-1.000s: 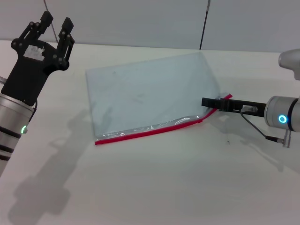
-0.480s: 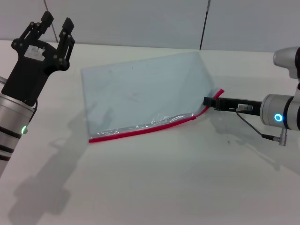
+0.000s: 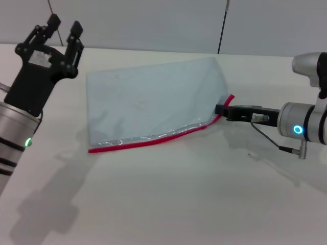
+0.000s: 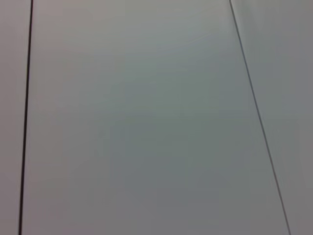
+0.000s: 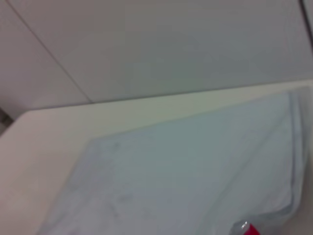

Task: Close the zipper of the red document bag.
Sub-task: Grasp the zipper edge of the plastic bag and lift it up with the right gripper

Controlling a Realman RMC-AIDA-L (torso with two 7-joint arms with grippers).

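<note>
The red document bag (image 3: 153, 102), a pale translucent pouch, lies flat on the white table (image 3: 168, 199). Its red zipper (image 3: 148, 141) runs along the near long edge and curls upward at the right end. There my right gripper (image 3: 220, 109) reaches in from the right, low over the table, shut on the zipper's end. In the right wrist view the bag (image 5: 186, 171) fills the lower part, with a speck of the red zipper (image 5: 250, 229) at the edge. My left gripper (image 3: 64, 24) is held up high at the far left, open and away from the bag.
Grey wall panels (image 3: 153, 20) stand behind the table's far edge. A cable (image 3: 265, 139) hangs from my right wrist above the tabletop. The left wrist view shows only wall panels (image 4: 146, 122).
My right gripper has moved left with the zipper's end. The whole bag has slid left along the table with it. The left arm has barely shifted.
</note>
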